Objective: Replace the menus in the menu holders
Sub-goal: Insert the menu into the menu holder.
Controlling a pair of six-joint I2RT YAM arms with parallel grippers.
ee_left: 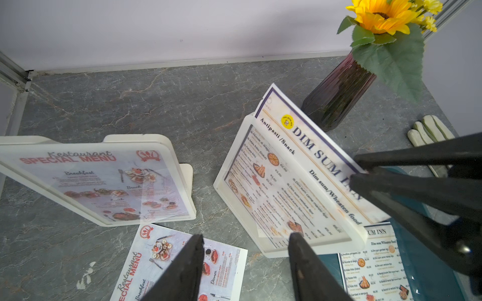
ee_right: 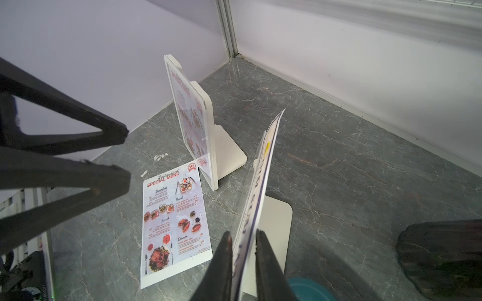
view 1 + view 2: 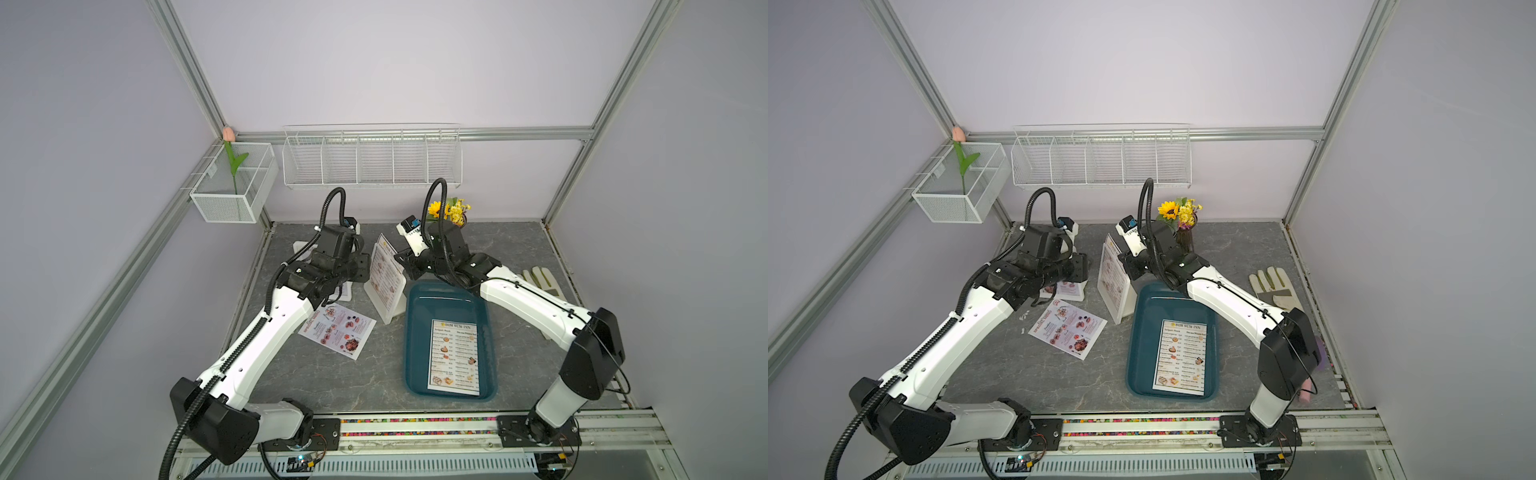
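Observation:
Two white menu holders stand at the back. One menu holder (image 1: 180,182) carries a SPECIAL MENU sheet (image 1: 104,182). In the other menu holder (image 1: 287,251) (image 3: 390,316), a DIM SUM INN menu (image 1: 313,146) (image 2: 260,177) sticks out above the top edge. My right gripper (image 2: 243,234) (image 1: 357,169) is shut on that sheet's upper edge. My left gripper (image 1: 246,235) hangs open and empty above the table between the holders. A loose SPECIAL MENU sheet (image 3: 337,330) (image 2: 172,216) lies flat in front. Another DIM SUM INN menu (image 3: 454,357) lies in the teal tray (image 3: 417,345).
A dark vase of yellow flowers (image 3: 446,212) (image 1: 339,96) stands just behind the right holder. A pale glove (image 3: 1273,289) lies to the right. A wire rack (image 3: 372,160) and a mesh box with a tulip (image 3: 232,183) hang on the walls. Small paper scraps (image 2: 160,156) dot the table.

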